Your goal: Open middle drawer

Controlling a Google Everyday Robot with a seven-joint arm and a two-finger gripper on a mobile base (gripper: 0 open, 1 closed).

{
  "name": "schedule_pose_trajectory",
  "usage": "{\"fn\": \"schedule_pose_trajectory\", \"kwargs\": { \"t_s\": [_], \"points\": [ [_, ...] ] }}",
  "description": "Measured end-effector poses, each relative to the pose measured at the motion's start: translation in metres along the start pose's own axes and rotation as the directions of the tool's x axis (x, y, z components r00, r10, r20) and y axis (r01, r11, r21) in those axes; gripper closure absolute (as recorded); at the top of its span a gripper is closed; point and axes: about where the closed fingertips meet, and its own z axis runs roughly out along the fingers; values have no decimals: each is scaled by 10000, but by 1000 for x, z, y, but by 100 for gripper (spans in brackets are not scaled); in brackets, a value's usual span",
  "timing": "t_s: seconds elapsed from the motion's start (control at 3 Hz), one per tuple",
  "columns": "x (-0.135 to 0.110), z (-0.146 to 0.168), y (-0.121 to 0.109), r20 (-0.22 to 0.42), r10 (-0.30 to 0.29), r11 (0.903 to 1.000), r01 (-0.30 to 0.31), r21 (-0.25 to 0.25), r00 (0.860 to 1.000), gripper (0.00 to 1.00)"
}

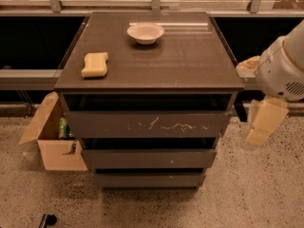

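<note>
The middle drawer (148,158) sits between the scratched top drawer (147,124) and the bottom drawer (149,179). The tool (259,129) hangs right of the drawers, apart from them; it is open. The counter (190,65) above carries a sponge (95,64) and a bowl (145,33).

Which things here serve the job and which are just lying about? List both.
Job: middle drawer; tool, right of the cabinet, not touching it.
Lying about: bowl and sponge on top; box on the floor, left.
</note>
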Motion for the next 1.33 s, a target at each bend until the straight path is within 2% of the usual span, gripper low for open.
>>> {"fn": "schedule_pose_trajectory", "kwargs": {
  "t_s": [0.33, 0.67, 1.0, 1.33],
  "points": [
    [-7, 63, 16, 908, -256, 9992, 282, -273, 9955, 0],
    [-7, 110, 28, 1322, -156, 9990, 210, -395, 9911, 0],
    [-7, 116, 27, 1349, -141, 9994, 181, -284, 9908, 0],
    [-8, 134, 37, 878, -439, 9982, 472, -365, 9952, 0]
  ]
}}
